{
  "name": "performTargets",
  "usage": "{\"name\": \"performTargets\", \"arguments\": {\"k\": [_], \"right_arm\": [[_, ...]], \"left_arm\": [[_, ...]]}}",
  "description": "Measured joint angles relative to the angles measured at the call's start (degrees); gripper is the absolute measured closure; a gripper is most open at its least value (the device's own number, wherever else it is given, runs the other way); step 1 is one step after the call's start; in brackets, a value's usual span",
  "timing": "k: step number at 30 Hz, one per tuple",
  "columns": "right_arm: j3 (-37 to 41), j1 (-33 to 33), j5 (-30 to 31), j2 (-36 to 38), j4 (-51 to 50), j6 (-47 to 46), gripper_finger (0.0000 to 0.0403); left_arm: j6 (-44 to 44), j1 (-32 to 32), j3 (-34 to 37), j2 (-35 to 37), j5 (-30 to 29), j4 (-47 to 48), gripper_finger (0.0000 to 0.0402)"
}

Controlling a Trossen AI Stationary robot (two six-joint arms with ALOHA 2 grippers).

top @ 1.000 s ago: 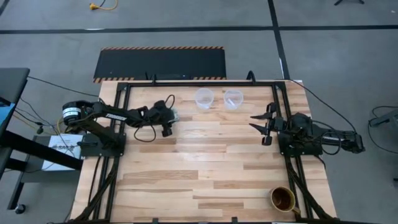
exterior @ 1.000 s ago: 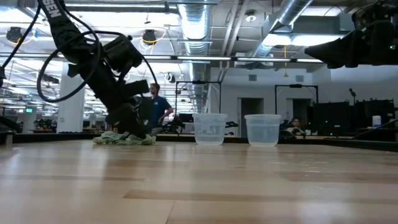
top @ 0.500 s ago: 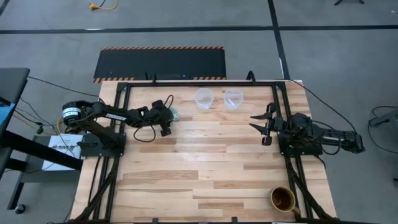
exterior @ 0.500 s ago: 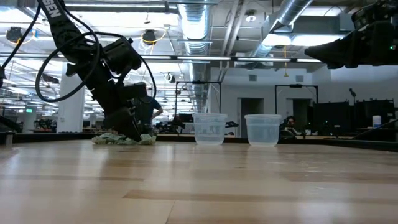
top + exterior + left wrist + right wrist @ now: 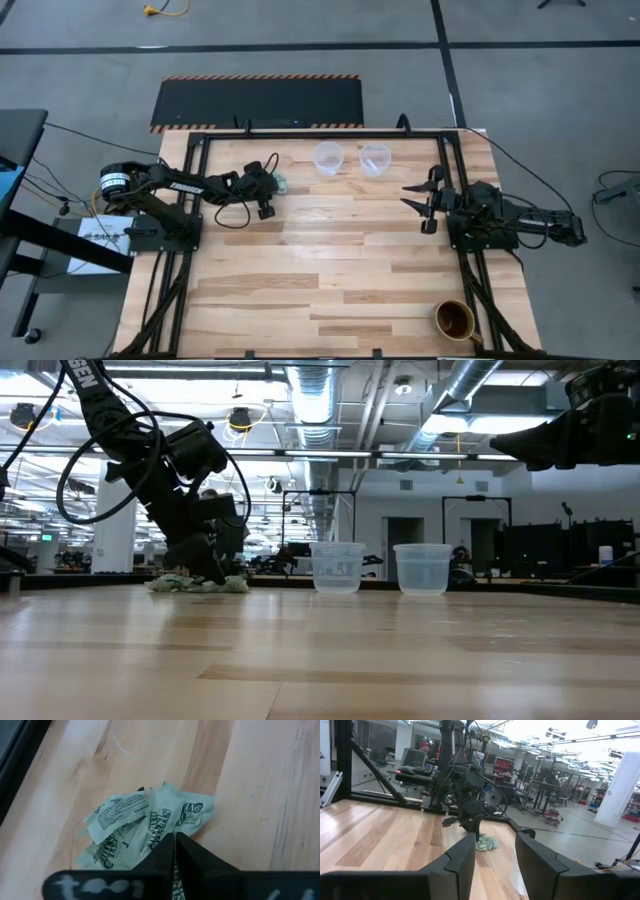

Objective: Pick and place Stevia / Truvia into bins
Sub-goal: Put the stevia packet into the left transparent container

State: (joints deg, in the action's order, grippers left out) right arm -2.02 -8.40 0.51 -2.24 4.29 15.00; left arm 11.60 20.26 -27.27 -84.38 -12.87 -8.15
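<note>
My dark left arm is reaching forward, its two-finger left gripper point(image 5: 175, 851) pressing down with fingers closed together. My right gripper point(image 5: 492, 852) is waiting raised, fingers spread apart.

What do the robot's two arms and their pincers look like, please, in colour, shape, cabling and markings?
Both arms are dark, nearly black, and jointed. The left arm carries white lettering along one link, looping black cables, and a round silver-and-black part at its base. The left pincer has two dark wedge-shaped fingers. The right pincer has two broad, flat black fingers with stepped inner edges.
</note>
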Motion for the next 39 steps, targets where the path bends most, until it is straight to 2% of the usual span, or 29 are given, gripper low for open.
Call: {"name": "performTargets", "arguments": {"k": [8,14,32,39], "right_arm": [[0.0,0.0,0.0,0.0,0.0,0.0,0.0269],[0.0,0.0,0.0,0.0,-1.0,0.0,0.0269],[0.0,0.0,0.0,0.0,-2.3,0.0,0.0269],[0.0,0.0,0.0,0.0,-2.3,0.0,0.0269]], "left_arm": [[0.1,-1.2,0.0,0.0,0.1,-3.1,0.0401],[1.8,-2.0,0.0,0.0,3.9,-3.1,0.0401],[6.8,-2.3,0.0,0.0,4.9,-5.7,0.0401],[3.6,-2.0,0.0,0.0,4.2,-7.1,0.0401]]}}
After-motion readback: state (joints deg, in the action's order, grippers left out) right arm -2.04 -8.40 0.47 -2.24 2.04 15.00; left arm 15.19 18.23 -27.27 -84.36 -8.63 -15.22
